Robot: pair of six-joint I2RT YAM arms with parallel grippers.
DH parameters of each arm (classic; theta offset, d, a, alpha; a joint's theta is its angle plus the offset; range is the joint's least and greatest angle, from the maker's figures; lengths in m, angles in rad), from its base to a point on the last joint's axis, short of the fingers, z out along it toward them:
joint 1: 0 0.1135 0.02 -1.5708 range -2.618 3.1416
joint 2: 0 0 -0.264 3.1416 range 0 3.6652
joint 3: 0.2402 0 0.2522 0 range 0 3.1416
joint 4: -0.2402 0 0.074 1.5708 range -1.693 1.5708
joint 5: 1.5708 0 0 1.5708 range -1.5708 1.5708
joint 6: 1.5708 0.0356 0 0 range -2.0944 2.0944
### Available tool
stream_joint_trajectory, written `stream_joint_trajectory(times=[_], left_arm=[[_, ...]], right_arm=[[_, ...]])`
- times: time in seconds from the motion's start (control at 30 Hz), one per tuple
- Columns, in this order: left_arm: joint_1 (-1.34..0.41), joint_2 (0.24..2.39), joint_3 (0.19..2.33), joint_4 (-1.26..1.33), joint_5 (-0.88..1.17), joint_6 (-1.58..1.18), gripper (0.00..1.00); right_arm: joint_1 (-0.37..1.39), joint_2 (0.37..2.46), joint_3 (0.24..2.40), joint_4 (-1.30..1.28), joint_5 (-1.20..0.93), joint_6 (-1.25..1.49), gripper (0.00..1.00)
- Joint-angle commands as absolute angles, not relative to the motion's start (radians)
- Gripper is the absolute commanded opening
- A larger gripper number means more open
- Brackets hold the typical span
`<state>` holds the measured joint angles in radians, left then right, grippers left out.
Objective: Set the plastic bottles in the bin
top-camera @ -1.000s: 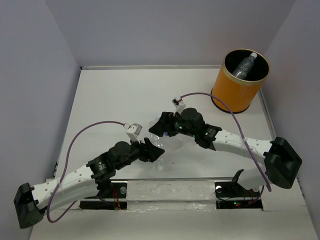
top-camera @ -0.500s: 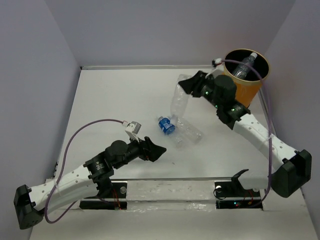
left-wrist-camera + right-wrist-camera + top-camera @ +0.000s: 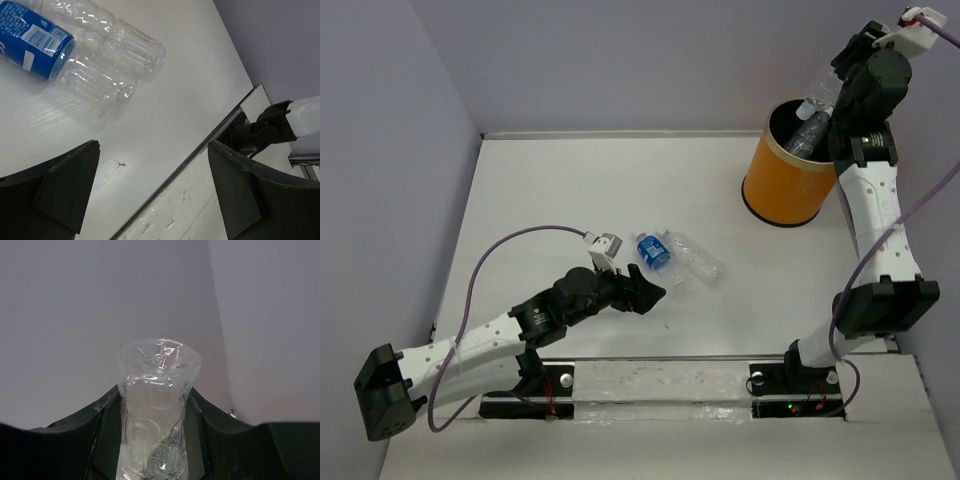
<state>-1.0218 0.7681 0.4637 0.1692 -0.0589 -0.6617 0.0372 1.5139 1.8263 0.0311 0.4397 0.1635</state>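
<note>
The orange-yellow bin [image 3: 785,185] stands at the far right of the surface [image 3: 550,190]. One clear slanted bottle [image 3: 803,135] leans inside its black interior.

The left arm reaches low from the near left corner. The left end effector [image 3: 650,293] is spread and holds nothing, just near of the bottles lying mid-surface. The right arm rises steeply beside the bin. The right end effector [image 3: 156,405] pinches the held bottle [image 3: 819,88] above the bin's far rim.

The blue-labelled bottle [image 3: 35,42] and a clear bottle [image 3: 125,40] lie on their sides, touching, both long axes running diagonally from far left to near right. The held bottle's long axis is steep, its lower end over the bin's opening.
</note>
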Motion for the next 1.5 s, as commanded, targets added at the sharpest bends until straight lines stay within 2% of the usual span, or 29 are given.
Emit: stream_joint_trajectory(times=[0.0, 0.17, 0.33, 0.37, 0.4, 0.43, 0.47, 0.5, 0.57, 0.67, 0.8, 0.9, 0.93, 1.0, 1.03, 1.07, 1.17, 1.37, 1.4, 1.43, 1.47], left_arm=[[-1.029, 0.821, 0.416, 0.310, -0.040, -0.699, 0.99], [-1.029, 0.864, 0.407, 0.325, -0.032, -0.703, 0.99], [-1.028, 0.867, 0.413, 0.299, -0.063, -0.704, 0.99], [-1.028, 0.867, 0.416, 0.267, -0.083, -0.712, 0.99], [-1.028, 0.867, 0.417, 0.267, -0.095, -0.712, 0.99], [-1.029, 0.867, 0.419, 0.246, -0.121, -0.718, 0.99], [-1.028, 0.867, 0.420, 0.238, -0.132, -0.719, 0.99], [-1.028, 0.868, 0.425, 0.232, -0.143, -0.719, 0.99], [-1.028, 0.868, 0.436, 0.196, -0.182, -0.718, 0.99], [-1.028, 0.868, 0.469, 0.146, -0.232, -0.712, 0.99], [-1.028, 0.870, 0.506, 0.098, -0.265, -0.709, 0.99], [-1.028, 0.867, 0.520, 0.066, -0.285, -0.712, 0.99], [-1.026, 0.867, 0.523, 0.060, -0.290, -0.712, 0.99], [-1.026, 0.864, 0.528, 0.058, -0.302, -0.713, 0.99], [-1.028, 0.867, 0.534, 0.058, -0.311, -0.722, 0.99], [-1.026, 0.868, 0.535, 0.060, -0.317, -0.729, 0.99], [-1.025, 0.888, 0.541, 0.063, -0.350, -0.752, 0.99], [-1.020, 0.923, 0.581, 0.020, -0.389, -0.773, 0.99], [-1.019, 0.911, 0.586, 0.011, -0.394, -0.776, 0.99], [-1.017, 0.901, 0.586, 0.002, -0.406, -0.776, 0.99], [-1.017, 0.890, 0.583, -0.006, -0.411, -0.776, 0.99]], right_arm=[[0.017, 1.676, 1.882, 0.050, 0.497, -0.032, 0.22], [0.017, 1.749, 1.864, 0.060, 0.460, -0.058, 0.24], [0.017, 1.743, 1.741, 0.074, 0.436, -0.023, 0.31], [0.017, 1.727, 1.712, 0.080, 0.440, -0.021, 0.49], [0.017, 1.720, 1.701, 0.081, 0.440, -0.025, 0.49], [0.017, 1.710, 1.692, 0.080, 0.422, -0.025, 0.63], [0.017, 1.686, 1.683, 0.080, 0.414, -0.017, 0.71], [0.017, 1.672, 1.668, 0.080, 0.411, -0.008, 0.88], [0.017, 1.651, 1.673, 0.057, 0.400, -0.003, 0.99], [0.017, 1.658, 1.756, -0.098, 0.408, 0.072, 0.98], [0.017, 1.625, 1.729, -0.139, 0.394, 0.106, 0.98], [0.017, 1.615, 1.758, -0.193, 0.367, 0.107, 0.90], [0.017, 1.621, 1.779, -0.222, 0.344, 0.109, 0.78], [0.017, 1.608, 1.812, -0.268, 0.298, 0.126, 0.66], [0.017, 1.589, 1.804, -0.285, 0.254, 0.138, 0.52], [0.017, 1.538, 1.786, -0.288, 0.227, 0.181, 0.42], [0.041, 1.415, 1.656, -0.284, 0.082, 0.262, 0.27], [0.400, 1.338, 1.372, -0.299, 0.015, 0.215, 0.27], [0.431, 1.338, 1.335, -0.299, 0.009, 0.209, 0.30], [0.481, 1.348, 1.304, -0.307, -0.052, 0.198, 0.40], [0.500, 1.359, 1.267, -0.317, -0.057, 0.178, 0.46]])
